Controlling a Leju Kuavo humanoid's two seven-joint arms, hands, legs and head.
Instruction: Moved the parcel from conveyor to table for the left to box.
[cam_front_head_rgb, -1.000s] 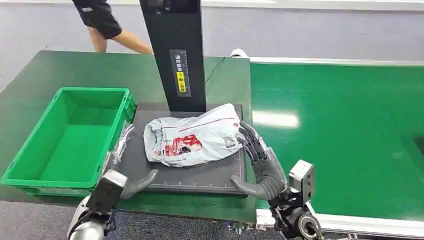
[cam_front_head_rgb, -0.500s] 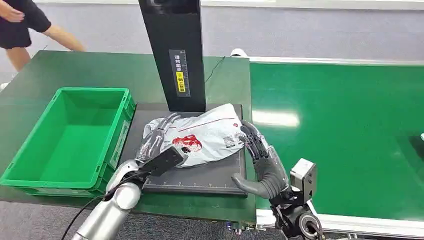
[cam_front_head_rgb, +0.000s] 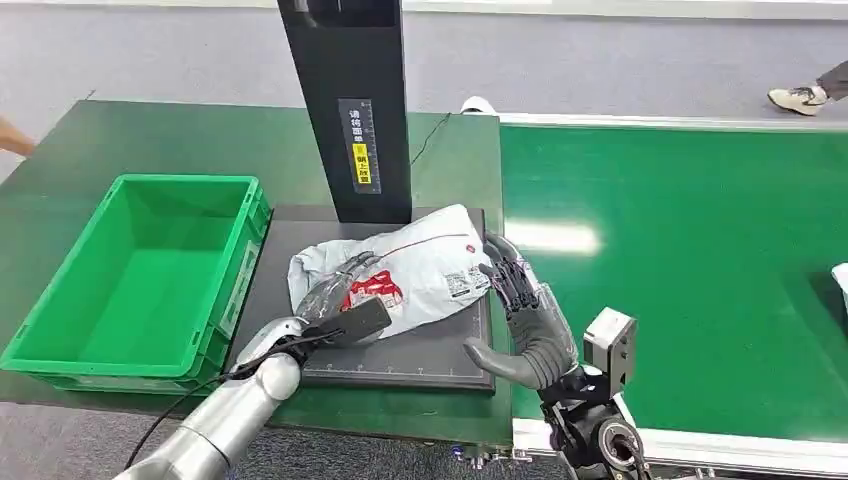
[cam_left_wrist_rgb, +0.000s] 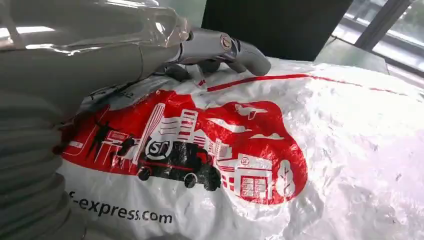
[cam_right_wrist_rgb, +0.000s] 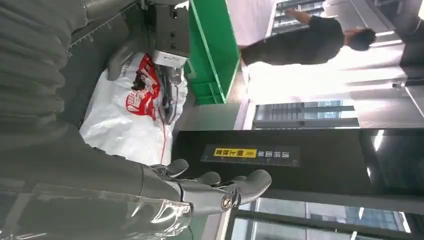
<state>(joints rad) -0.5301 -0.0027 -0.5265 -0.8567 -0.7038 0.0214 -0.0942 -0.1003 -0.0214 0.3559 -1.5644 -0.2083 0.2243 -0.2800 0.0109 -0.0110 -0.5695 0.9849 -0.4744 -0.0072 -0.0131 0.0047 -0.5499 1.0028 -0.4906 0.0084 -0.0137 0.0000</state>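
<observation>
The parcel (cam_front_head_rgb: 425, 265) is a white plastic mailer with red print, lying crumpled on the black plate (cam_front_head_rgb: 420, 355) in front of the black post. My left hand (cam_front_head_rgb: 338, 296) lies on its left part, fingers (cam_left_wrist_rgb: 220, 45) stretched flat over the red print (cam_left_wrist_rgb: 240, 150) without closing around it. My right hand (cam_front_head_rgb: 522, 310) stands open at the parcel's right edge, fingers spread beside it, thumb low over the plate. In the right wrist view the parcel (cam_right_wrist_rgb: 120, 130) lies beyond my right hand (cam_right_wrist_rgb: 200, 192).
A green crate (cam_front_head_rgb: 185, 181) with nothing inside stands left of the plate. The black post (cam_front_head_rgb: 350, 110) rises behind the parcel. The green conveyor belt (cam_front_head_rgb: 680, 270) runs to the right, with a white item (cam_front_head_rgb: 840, 280) at its far edge. A person (cam_right_wrist_rgb: 305, 42) stands beyond the table.
My left hand moved down from the table's front edge and came onto the parcel's left part. My right hand barely shifted. The person behind the table walked off to the left.
</observation>
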